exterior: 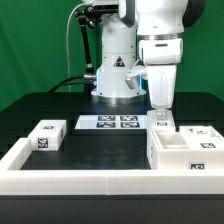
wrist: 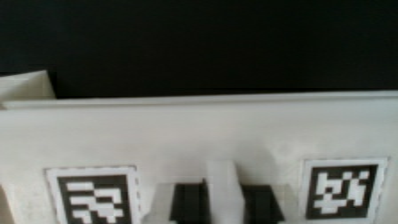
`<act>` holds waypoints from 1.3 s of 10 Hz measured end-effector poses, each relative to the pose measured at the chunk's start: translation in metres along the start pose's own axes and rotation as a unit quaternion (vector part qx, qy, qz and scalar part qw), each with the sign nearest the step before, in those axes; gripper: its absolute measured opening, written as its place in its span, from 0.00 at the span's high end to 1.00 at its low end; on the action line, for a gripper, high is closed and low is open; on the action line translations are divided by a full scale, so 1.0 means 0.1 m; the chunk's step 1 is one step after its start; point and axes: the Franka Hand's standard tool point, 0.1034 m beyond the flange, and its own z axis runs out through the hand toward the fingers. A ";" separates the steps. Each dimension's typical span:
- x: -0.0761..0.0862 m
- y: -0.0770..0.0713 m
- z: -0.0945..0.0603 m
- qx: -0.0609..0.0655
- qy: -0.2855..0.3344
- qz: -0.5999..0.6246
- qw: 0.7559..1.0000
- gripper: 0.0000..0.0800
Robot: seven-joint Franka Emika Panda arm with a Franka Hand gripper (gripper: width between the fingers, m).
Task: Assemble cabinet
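At the exterior view's lower right, gripper (exterior: pixel 160 119) straddles a thin wall of the cabinet (exterior: pixel 172 157), fingers (wrist: pixel 189 205) are pinching it; an off-centre bite could tilt or drag the cabinet into the border wall (exterior: pixel 70 171).

There's the arm (exterior: pixel 160 30), all glossy white rounded shells with dark bands at the joints, on a stout white base (exterior: pixel 115 75) that wears a black triangle sticker (exterior: pixel 117 63). Black cables (exterior: pixel 76 35) loop behind it on the exterior view's left. At the end, the gripper (exterior: pixel 160 116) has a blocky white body, and the wrist view shows its two fingers (wrist: pixel 189 203) dark.
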 end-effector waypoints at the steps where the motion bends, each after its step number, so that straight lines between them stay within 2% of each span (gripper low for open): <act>1: 0.00 0.00 0.00 0.000 0.000 0.000 1.000 0.91; 3: 0.00 0.00 0.01 0.001 0.000 0.000 1.000 0.91; 4: 0.01 0.00 0.01 -0.007 0.004 0.000 1.000 0.91; 6: 0.02 -0.02 0.01 -0.003 0.002 -0.001 1.000 0.91; 13: 0.07 -0.02 0.00 -0.006 0.004 0.000 1.000 0.91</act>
